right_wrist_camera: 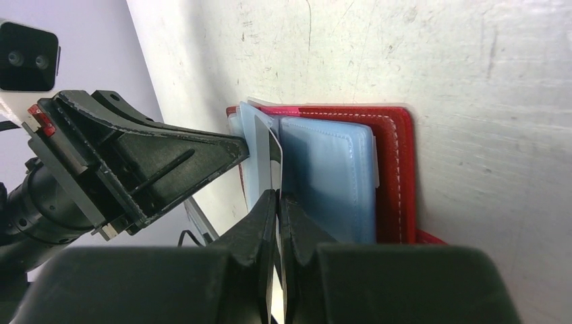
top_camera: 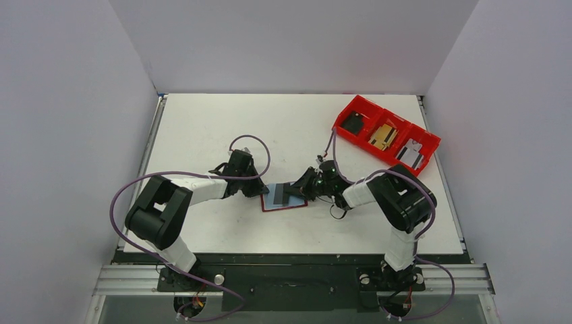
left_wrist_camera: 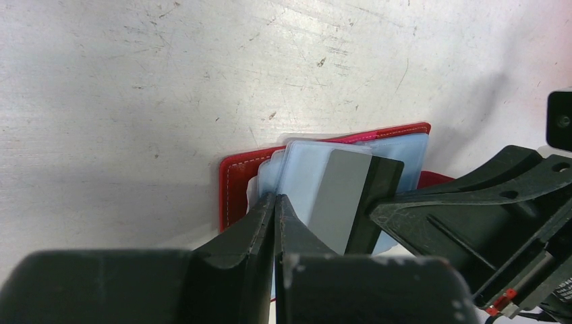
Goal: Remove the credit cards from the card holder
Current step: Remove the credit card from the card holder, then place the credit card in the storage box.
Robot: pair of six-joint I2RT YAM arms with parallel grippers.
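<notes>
White walls close round a scuffed white worktop (top_camera: 216, 128) on three sides; we see two black arms reaching in from its near edge and meeting just short of its middle. Between them lies the card holder (top_camera: 287, 206), a dark red wallet opened flat like a book, closer to the worktop's near edge than to its far one; pale blue plastic sleeves fan up from its inside. The left gripper (left_wrist_camera: 276, 206) has its jaws closed tight at the holder's left edge, pinching what looks to us like a sleeve and pinning the holder down. The right gripper (right_wrist_camera: 278, 202) has its jaws closed on a thin grey card (left_wrist_camera: 337, 196) with a dark band, which stands tilted up over the sleeves; whether its far end sits inside a sleeve we cannot tell.

We judge the step in hand to be drawing this card out; the next move calls for a straight pull toward the right, along the sleeve's line, while the left arm holds the holder in place; a skewed pull could drag the whole wallet. How many more cards sit in the other sleeves we cannot tell.

In the far right corner stands a bright red bin (top_camera: 361, 101) of three compartments; the one nearest the far edge holds a dark object, the middle one something yellowish, and the one nearest the right edge grey and dark pieces; neither gripper is near it.
</notes>
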